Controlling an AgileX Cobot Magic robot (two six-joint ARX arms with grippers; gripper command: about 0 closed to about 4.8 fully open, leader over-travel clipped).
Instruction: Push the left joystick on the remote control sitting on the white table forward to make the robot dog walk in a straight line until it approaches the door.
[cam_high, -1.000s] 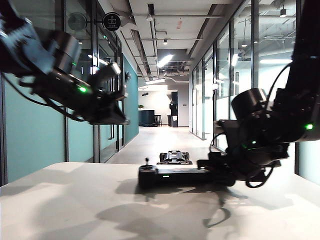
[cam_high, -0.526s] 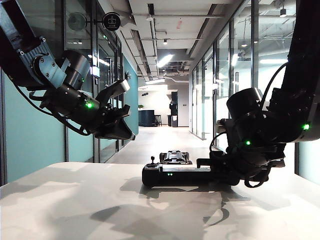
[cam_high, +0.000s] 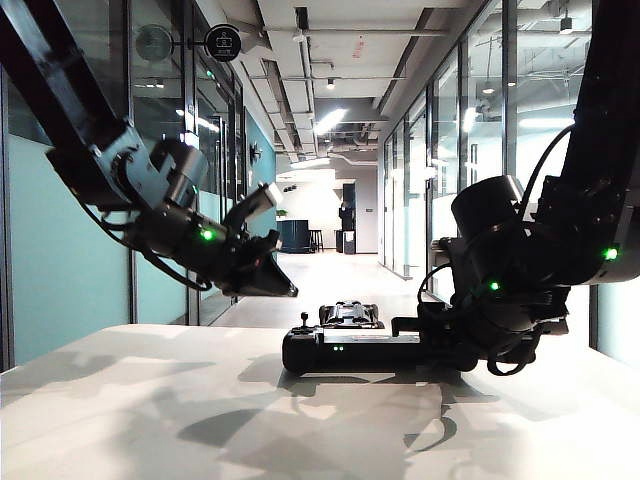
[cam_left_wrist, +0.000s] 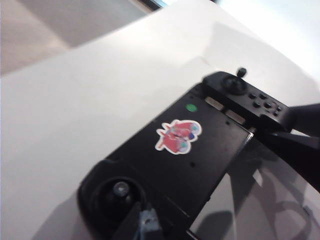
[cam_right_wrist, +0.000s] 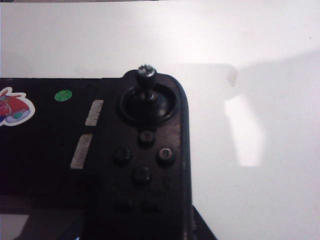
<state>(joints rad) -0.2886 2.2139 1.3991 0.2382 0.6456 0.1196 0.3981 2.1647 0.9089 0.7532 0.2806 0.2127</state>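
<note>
On the white table (cam_high: 150, 400), right gripper (cam_high: 440, 340) clamps remote control (cam_high: 350, 352); left gripper (cam_high: 275, 285) hovers, state unclear.

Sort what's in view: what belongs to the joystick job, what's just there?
Job: left joystick, remote control, white table, robot dog beyond it, left end effector hovering above-left of the remote, right end effector holding its right end.
Just there: right joystick, red sticker, round hallway sign.
</note>
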